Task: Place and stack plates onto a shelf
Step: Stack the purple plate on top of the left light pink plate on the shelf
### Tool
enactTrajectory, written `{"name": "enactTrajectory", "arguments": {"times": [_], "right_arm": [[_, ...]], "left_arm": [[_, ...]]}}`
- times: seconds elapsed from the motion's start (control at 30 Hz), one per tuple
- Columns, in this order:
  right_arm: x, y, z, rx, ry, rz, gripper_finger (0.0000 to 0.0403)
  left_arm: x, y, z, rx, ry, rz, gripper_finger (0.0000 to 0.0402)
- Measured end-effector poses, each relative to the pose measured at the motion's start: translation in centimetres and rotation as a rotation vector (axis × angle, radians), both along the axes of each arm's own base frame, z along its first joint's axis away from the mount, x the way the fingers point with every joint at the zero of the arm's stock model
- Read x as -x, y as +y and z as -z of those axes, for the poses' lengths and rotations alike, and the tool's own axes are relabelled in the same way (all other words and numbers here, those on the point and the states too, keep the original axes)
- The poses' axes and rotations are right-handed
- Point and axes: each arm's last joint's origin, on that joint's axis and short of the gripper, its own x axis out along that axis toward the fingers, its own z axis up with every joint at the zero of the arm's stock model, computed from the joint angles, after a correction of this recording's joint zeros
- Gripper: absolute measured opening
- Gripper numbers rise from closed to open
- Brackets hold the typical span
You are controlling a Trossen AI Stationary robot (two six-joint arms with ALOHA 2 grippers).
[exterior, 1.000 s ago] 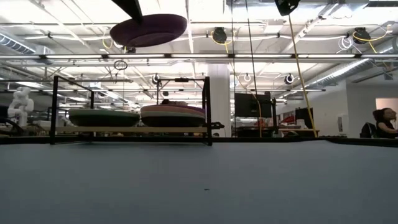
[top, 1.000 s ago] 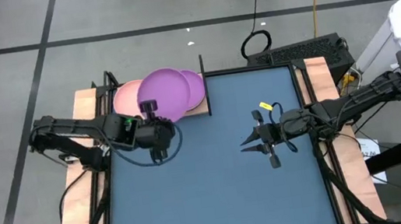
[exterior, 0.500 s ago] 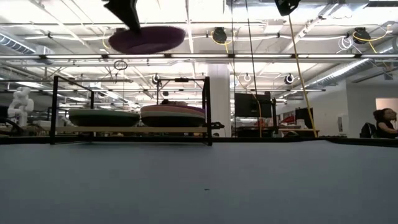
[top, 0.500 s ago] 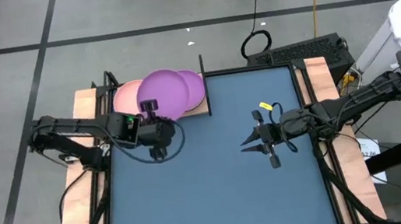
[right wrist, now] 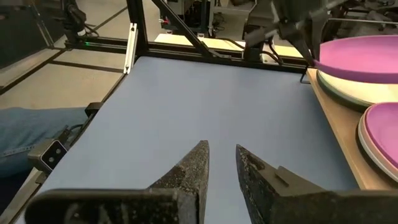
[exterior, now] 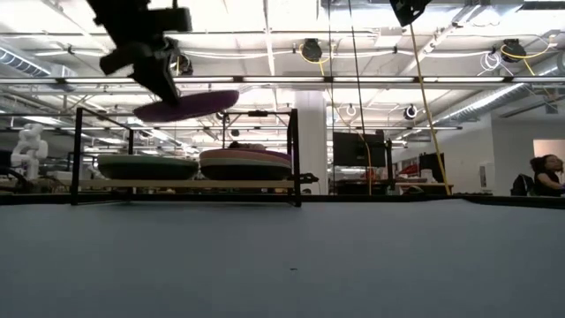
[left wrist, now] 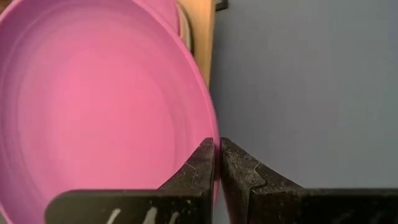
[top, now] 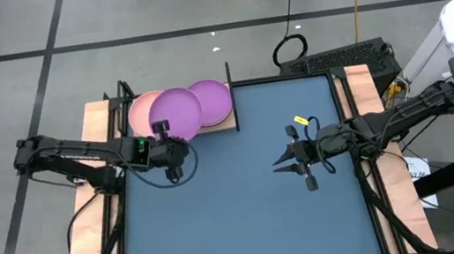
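Observation:
My left gripper is shut on a purple plate, which hangs in the air over the shelf at the mat's far left corner. Two stacks of plates rest on the wooden board by their bottoms: the left stack has a pink plate on top, the right stack a purple one. In the low view the held plate hovers above the left stack. My right gripper waits open over the mat's right half, holding nothing. My left gripper pinches the purple plate's near rim between its two fingers, one on the upper face and one below. The fingers slant down at it from the near left side. The plate is lifted clear and tilted, its left end lower.
Black frame posts stand at the shelf's corners, with a top bar level with the held plate. The blue-grey mat lies bare between the arms. A person sits far off in the room. A keyboard lies beyond the far edge.
My left gripper has moved down and toward the table's left edge, still shut on the purple plate. The plate has come from high over the gap between the stacks to just above the left stack, and it has tipped from level to slanted.

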Motion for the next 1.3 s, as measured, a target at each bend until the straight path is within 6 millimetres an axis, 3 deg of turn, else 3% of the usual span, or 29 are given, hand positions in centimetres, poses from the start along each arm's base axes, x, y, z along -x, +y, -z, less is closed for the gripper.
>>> {"name": "enactTrajectory", "arguments": {"times": [0.37, 0.8, 1.3], "right_arm": [[0.0, 0.0, -0.1, 0.003, -0.01, -0.002, 0.0063], [0.0, 0.0, 0.0, 0.013, -0.007, -0.005, 0.0063], [0.0, 0.0, 0.0, -0.003, 0.001, 0.001, 0.0063]], "left_arm": [[2.6, 3.7, 2.1, 0.057, -0.1, -0.112, 0.0018], [3.3, 6.9, 2.2, 0.093, -0.106, -0.245, 0.0018], [3.7, 7.8, 2.4, 0.164, -0.1, -0.257, 0.0018]]}}
